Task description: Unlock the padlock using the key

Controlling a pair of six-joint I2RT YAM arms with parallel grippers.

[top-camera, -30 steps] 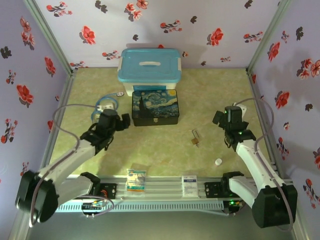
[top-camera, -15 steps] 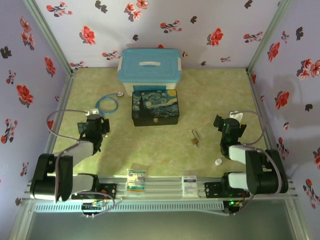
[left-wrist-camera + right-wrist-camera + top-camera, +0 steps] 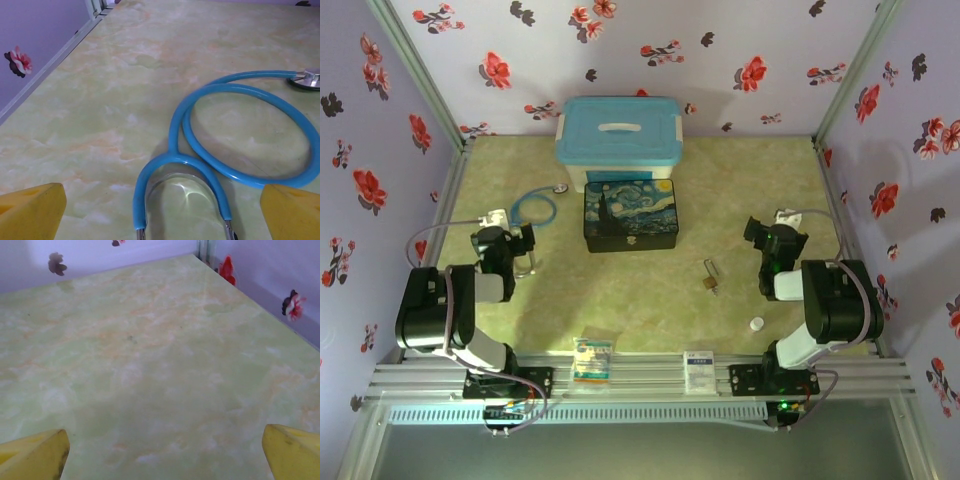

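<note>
The padlock [image 3: 711, 278], a tiny brass body with a thin silver shackle, lies on the green table right of centre. The key is too small to make out beside it. My left gripper [image 3: 516, 238] sits low at the table's left side, open, with its yellow fingertips [image 3: 35, 207] spread wide and nothing between them; in the left wrist view the left gripper [image 3: 162, 205] faces a blue stethoscope. My right gripper [image 3: 768, 238] rests at the right side, about a hand's width right of the padlock. It is open too, and in the right wrist view the right gripper [image 3: 165, 450] has bare table between its fingertips [image 3: 292, 452].
A blue stethoscope [image 3: 240, 130] lies coiled just ahead of the left gripper. A dark starry-night box [image 3: 630, 213] stands mid-table in front of a blue-lidded bin [image 3: 618, 130]. A small white cap [image 3: 756, 323] lies near the right arm. Two packets [image 3: 592, 360] rest on the front rail.
Both arms have folded back and down toward their bases, drawing the left gripper outward to the table's side. Both grippers stayed open. The padlock has not moved.
</note>
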